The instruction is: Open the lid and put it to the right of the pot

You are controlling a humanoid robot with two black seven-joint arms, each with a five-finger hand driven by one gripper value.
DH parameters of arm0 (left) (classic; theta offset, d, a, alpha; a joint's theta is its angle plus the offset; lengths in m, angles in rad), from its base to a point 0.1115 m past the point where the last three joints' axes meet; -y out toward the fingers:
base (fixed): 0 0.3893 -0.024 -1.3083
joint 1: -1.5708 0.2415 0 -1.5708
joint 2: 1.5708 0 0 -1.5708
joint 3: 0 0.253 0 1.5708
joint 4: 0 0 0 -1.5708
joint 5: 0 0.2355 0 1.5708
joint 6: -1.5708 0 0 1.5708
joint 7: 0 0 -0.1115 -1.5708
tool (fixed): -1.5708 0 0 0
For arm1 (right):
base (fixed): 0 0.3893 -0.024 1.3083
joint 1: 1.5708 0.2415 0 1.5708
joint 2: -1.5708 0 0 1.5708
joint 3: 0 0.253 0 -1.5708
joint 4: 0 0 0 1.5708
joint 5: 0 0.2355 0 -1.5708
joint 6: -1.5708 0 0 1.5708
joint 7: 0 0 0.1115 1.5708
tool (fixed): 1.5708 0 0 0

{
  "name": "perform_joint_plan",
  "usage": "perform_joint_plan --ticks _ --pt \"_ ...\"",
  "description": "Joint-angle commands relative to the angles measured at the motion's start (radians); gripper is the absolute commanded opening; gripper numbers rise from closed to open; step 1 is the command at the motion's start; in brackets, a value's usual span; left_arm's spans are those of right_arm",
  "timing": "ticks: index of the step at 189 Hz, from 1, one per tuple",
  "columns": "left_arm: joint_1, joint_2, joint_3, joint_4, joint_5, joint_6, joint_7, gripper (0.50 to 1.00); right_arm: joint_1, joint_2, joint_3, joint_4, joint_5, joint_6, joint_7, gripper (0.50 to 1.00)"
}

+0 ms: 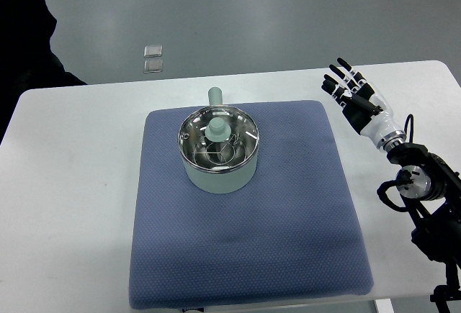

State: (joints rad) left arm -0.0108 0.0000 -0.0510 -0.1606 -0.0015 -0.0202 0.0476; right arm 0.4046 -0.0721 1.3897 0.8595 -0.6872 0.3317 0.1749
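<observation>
A pale green pot [218,173] stands on a blue mat [245,241], its handle [215,96] pointing away from me. A glass lid [218,139] with a pale green knob [217,129] sits closed on the pot. My right hand [351,91] hovers over the white table [72,183] just past the mat's far right corner, well to the right of the pot. Its fingers are spread and hold nothing. The left arm is out of view.
The mat covers the table's middle. Bare mat lies right of the pot [302,176]. Two small square floor markers [153,58] lie beyond the table's far edge. A dark shape [29,32] stands at the top left.
</observation>
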Motion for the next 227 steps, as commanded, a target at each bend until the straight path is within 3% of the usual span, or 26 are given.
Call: perform_joint_plan --ticks 1,227 --pt "0.002 0.0 0.0 0.004 0.0 0.0 0.0 1.0 0.0 0.0 0.0 0.0 0.0 0.0 -0.002 0.926" --pt "0.0 0.0 -0.003 0.004 0.0 0.002 -0.005 1.0 0.007 -0.015 0.002 0.0 0.0 0.001 0.0 0.926"
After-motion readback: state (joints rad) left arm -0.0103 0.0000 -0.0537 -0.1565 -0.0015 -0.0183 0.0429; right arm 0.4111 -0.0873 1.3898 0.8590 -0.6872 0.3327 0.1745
